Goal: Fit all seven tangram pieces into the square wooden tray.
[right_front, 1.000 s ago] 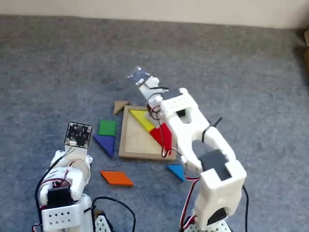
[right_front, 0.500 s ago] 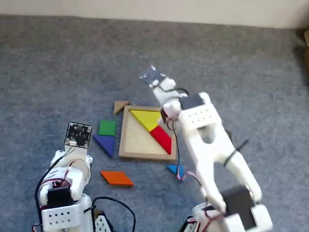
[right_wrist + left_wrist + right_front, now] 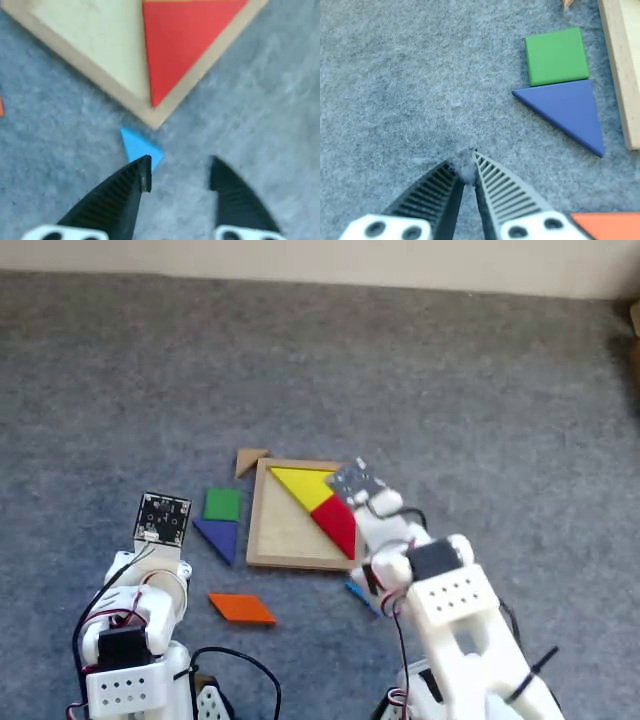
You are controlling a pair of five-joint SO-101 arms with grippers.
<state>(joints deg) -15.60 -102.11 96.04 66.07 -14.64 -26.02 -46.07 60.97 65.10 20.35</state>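
The square wooden tray [image 3: 262, 540] lies mid-carpet with a yellow triangle [image 3: 300, 485] and a red triangle [image 3: 338, 525] in it. Outside it are a brown triangle [image 3: 249, 460], a green square [image 3: 222, 504], a dark blue triangle [image 3: 220, 536], an orange parallelogram [image 3: 241, 608] and a small light blue triangle [image 3: 358, 592], half hidden by the right arm [image 3: 440, 585]. My right gripper [image 3: 180, 175] is open just off the tray's near right corner, one finger beside the light blue triangle [image 3: 140, 149]. My left gripper [image 3: 467, 162] is shut and holds nothing, over bare carpet short of the dark blue triangle [image 3: 567, 110].
Grey carpet runs all round the tray, with wide room at the far side and right. The left arm's base [image 3: 135, 640] stands at the near left. In the left wrist view the green square [image 3: 555, 55] touches the dark blue triangle, close to the tray's edge [image 3: 622, 60].
The right arm has drawn back from the tray's far right side to its near right corner, over the light blue triangle. The left arm has kept still.
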